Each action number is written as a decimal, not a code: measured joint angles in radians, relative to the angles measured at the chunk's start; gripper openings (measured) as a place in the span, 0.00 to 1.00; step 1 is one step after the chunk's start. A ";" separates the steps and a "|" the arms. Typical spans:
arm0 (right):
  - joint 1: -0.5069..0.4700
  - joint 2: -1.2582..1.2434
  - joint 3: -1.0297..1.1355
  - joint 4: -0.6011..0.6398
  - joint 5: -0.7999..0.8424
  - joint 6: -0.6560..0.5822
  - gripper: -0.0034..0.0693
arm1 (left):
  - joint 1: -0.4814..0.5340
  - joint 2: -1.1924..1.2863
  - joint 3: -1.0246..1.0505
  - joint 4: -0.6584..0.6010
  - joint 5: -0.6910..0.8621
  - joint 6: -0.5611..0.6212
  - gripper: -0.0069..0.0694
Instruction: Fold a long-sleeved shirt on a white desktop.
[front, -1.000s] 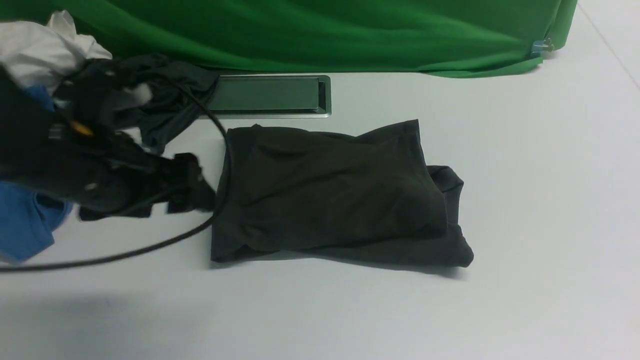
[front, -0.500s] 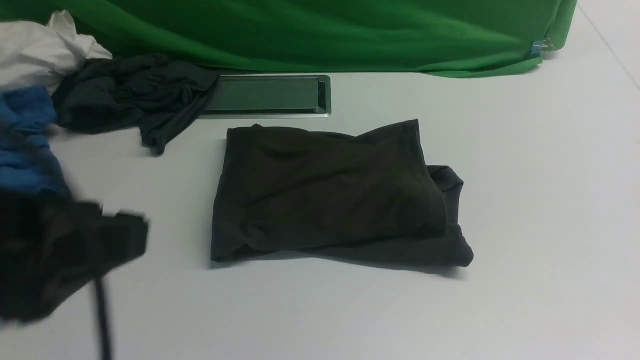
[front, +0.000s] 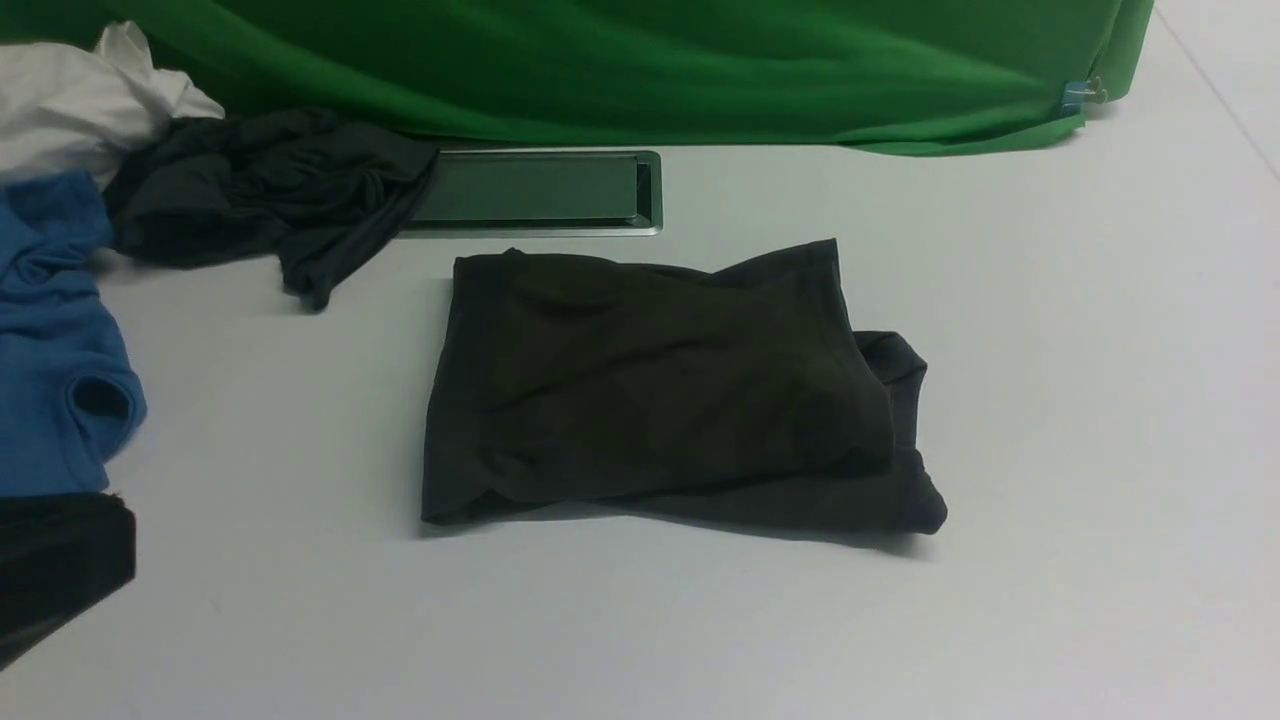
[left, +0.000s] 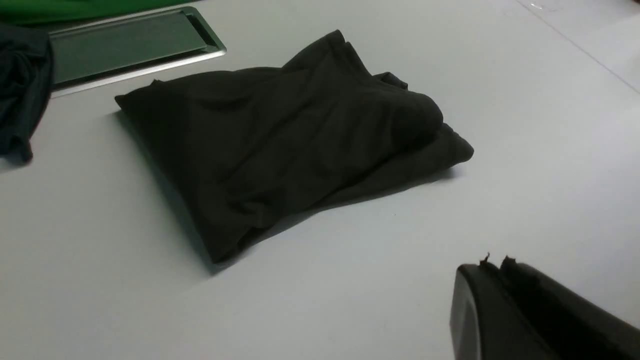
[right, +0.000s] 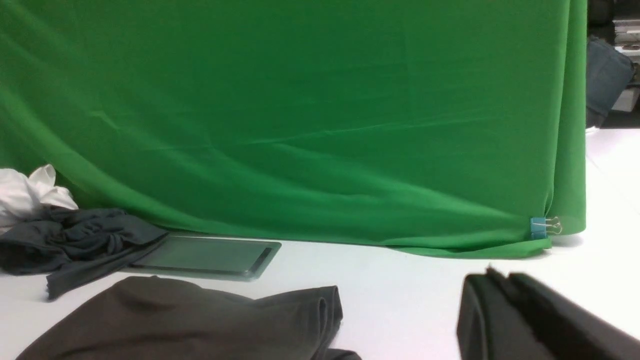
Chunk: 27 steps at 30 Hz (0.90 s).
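The long-sleeved shirt (front: 660, 390) lies folded into a dark olive-brown rectangle in the middle of the white desktop (front: 1050, 350), with a lower layer sticking out at its right side. Nothing touches it. My left gripper (front: 110, 545) is held high at the near left corner, well away from the shirt (left: 280, 135). In the left wrist view its jaws (left: 495, 262) are shut with nothing between them. The right gripper (right: 495, 275) is out of the front view. Its wrist view shows it shut and empty, above the desktop to the right of the shirt (right: 200, 320).
A grey-framed cable hatch (front: 530, 190) lies just behind the shirt. A charcoal garment (front: 260, 190), a blue garment (front: 50, 330) and a white cloth (front: 80, 100) are piled at the far left. The green backdrop (front: 650, 70) hangs along the back, held by a blue clip (front: 1080, 95).
My left arm has pulled back from beside the shirt's left edge to the near left corner, uncovering the blue and charcoal garments. The shirt has not moved.
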<state>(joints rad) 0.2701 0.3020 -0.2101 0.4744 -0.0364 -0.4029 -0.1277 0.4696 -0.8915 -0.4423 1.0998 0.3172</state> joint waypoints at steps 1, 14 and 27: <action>0.000 0.000 0.000 0.000 0.000 0.000 0.09 | 0.000 0.000 0.000 0.001 -0.001 0.000 0.11; 0.000 0.000 0.000 0.000 0.000 0.000 0.14 | 0.000 0.000 0.000 0.001 -0.005 0.003 0.11; 0.000 0.000 0.000 0.000 0.000 0.000 0.17 | 0.000 0.002 0.017 0.140 -0.238 0.008 0.11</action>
<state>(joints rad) 0.2701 0.3020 -0.2101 0.4744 -0.0364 -0.4029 -0.1277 0.4717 -0.8750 -0.3023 0.8616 0.3250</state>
